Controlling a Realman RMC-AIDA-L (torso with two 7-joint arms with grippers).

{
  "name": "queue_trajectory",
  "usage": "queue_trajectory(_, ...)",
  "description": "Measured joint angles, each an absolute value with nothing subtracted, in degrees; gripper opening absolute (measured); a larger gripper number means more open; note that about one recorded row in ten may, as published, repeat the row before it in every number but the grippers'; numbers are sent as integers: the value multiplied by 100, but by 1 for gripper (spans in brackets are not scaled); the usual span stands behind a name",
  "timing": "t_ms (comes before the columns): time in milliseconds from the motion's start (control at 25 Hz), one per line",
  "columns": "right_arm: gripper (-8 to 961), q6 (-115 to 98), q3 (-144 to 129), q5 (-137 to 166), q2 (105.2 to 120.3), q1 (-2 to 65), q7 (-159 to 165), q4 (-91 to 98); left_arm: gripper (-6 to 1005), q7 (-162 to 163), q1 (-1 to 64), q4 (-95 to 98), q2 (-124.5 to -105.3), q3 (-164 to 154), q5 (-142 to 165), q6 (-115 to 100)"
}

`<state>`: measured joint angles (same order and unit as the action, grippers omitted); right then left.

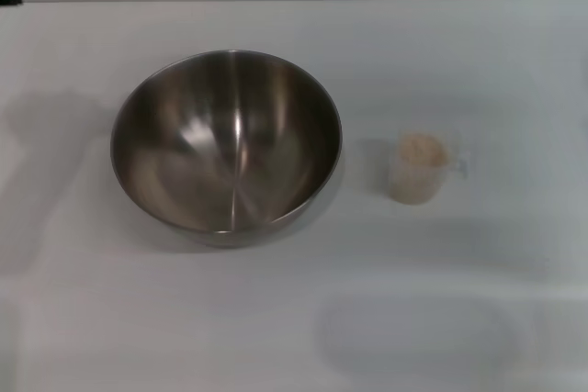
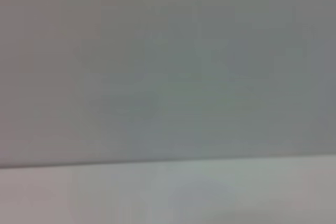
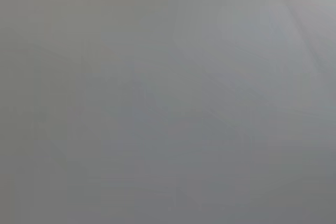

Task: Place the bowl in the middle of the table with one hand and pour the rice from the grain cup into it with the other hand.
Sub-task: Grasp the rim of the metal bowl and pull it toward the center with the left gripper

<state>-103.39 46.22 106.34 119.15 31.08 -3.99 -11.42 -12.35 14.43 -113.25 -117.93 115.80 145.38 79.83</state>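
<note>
Stainless steel makes up the mixing bowl, which sits upright, mouth to the ceiling, on the white table, left of centre in the head view. It is deep, wide and rigid, probably light for its bulk, and its polished wall looks slippery; I judge the rolled rim the only sensible hold, pinched between fingers on the near or left edge. Being round, it has no long axis to align.

Well apart to its right stands the clear plastic grain cup, also upright, holding rice nearly to the brim (so any tilt on the lift risks spilling). The cup should be light and stiff but easy to knock over. Its side handle appears to point right, away from the bowl, though it is faint; that handle, or the cup body, is where to grip.

Neither gripper appears in any view: both wrist cameras show only blank pale surface, so whether either gripper's fingers stand apart or together cannot be told, and nothing is held. Neither of the 2 steps has begun.
</note>
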Motion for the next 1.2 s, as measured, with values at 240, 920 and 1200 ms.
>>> queue_trajectory(240, 663, -10549, 4909, 10634, 11899, 2972, -397, -1147, 841, -1344, 1584, -11202, -11800, 11448, 14525, 8458)
queue_trajectory(920, 663, -10494, 4955, 10657, 11883, 2992, -395, -1090, 831, -1295, 2223, -9690, -11845, 10844, 14884, 8548)
queue_trajectory(1200, 663, -10485, 4933, 10671, 11882, 2989, -395, -1090, 823, -1286, 2320, -9507, -11849, 10767, 14851, 8495)
